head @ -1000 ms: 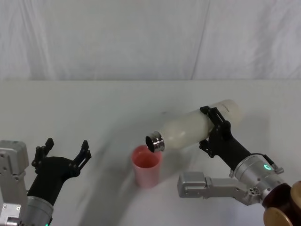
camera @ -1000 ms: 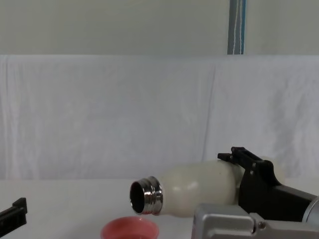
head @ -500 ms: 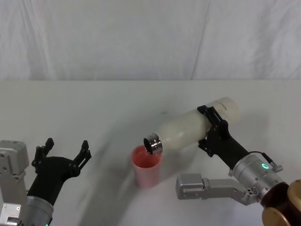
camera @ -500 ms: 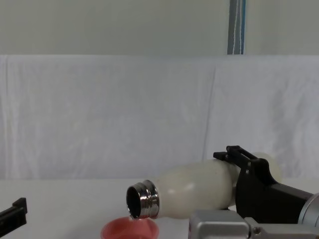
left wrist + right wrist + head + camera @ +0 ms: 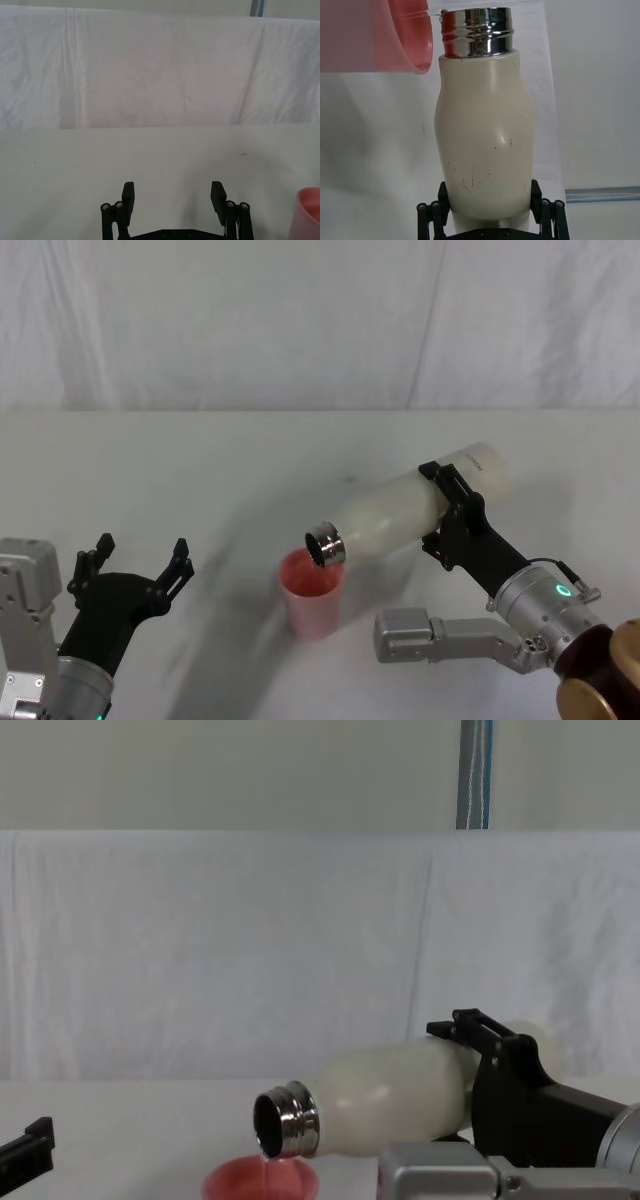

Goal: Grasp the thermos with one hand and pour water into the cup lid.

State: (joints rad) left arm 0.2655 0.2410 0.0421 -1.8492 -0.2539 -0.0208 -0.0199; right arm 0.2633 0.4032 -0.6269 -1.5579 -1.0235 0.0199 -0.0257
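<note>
The surface [image 5: 200, 470] is flat, matte and white. A creased white cloth backdrop [image 5: 300, 320] hangs along its far edge. In the chest view a pale wall rises above the cloth, with a narrow blue vertical strip [image 5: 475, 775].

My right hand [image 5: 446, 515], a black two-jaw gripper on a black-and-silver arm, is clamped around the lower body of the thermos [image 5: 400, 515]. The thermos is a tall cream-white matte cylinder with rounded shoulders and a shiny threaded steel neck [image 5: 285, 1123]. It is held off the surface, tilted close to horizontal, neck pointing toward my left and slightly down. In the right wrist view, fine scuff marks show on its body [image 5: 485, 150].

The cup lid [image 5: 311, 590], a small round pink plastic cup, stands upright on the surface. The steel mouth is directly above its rim, close but apart.

My left hand [image 5: 140, 560] is parked low at my left, well apart from the cup lid, jaws spread wide and holding nothing.
</note>
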